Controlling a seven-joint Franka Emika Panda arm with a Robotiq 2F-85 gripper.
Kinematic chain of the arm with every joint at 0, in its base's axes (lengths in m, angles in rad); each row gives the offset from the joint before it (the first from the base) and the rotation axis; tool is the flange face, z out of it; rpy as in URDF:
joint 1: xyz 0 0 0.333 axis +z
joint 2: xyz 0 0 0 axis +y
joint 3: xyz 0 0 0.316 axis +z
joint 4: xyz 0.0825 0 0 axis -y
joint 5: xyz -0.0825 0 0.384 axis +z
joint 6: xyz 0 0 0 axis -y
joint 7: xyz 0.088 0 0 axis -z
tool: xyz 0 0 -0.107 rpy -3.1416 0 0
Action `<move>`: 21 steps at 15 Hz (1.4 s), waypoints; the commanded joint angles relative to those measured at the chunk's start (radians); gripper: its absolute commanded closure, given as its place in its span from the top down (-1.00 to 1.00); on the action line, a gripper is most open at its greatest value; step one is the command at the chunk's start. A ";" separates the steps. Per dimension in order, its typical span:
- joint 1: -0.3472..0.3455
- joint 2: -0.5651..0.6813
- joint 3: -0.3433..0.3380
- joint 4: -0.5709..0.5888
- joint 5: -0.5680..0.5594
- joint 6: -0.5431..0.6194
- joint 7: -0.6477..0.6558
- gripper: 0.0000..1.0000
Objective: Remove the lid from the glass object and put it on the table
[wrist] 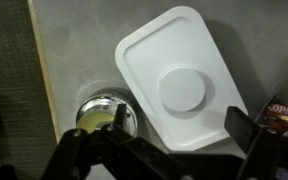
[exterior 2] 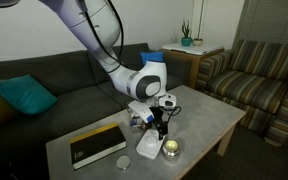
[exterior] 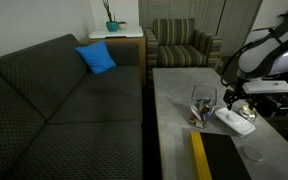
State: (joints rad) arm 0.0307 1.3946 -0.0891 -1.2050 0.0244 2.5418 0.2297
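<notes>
Lid (wrist: 179,85): it lies flat on the grey table (wrist: 74,50) right under your wrist camera, with the raised disc in its middle facing up. It is off the glass, so the set-down looks done.
Gripper (wrist: 164,142): your jaws stand spread wide, one on either side of the lid's near edge, and they hold nothing. I judge this to be a release.
Round yellowish-topped item (wrist: 106,117): it sits just beside the lid's corner, and you cannot tell whether the two touch. Lift straight up so a finger doesn't nudge it.
Glass object (exterior: 202,103): it stands upright with its mouth uncovered, near the lid on the side away from the round item. Reddish bits show at its base in the wrist view. It is close enough that a sideways exit could tip it.
Black and yellow panel (exterior: 212,155): it lies flat on the table, well apart from your work.
Sofa (exterior: 54,100): it runs along the table's long side, out of reach.
</notes>
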 commanded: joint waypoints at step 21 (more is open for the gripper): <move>-0.004 -0.437 -0.002 -0.422 0.018 0.001 -0.008 1.00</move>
State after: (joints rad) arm 0.0355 1.0246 -0.1068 -1.5390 0.0315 2.5416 0.2324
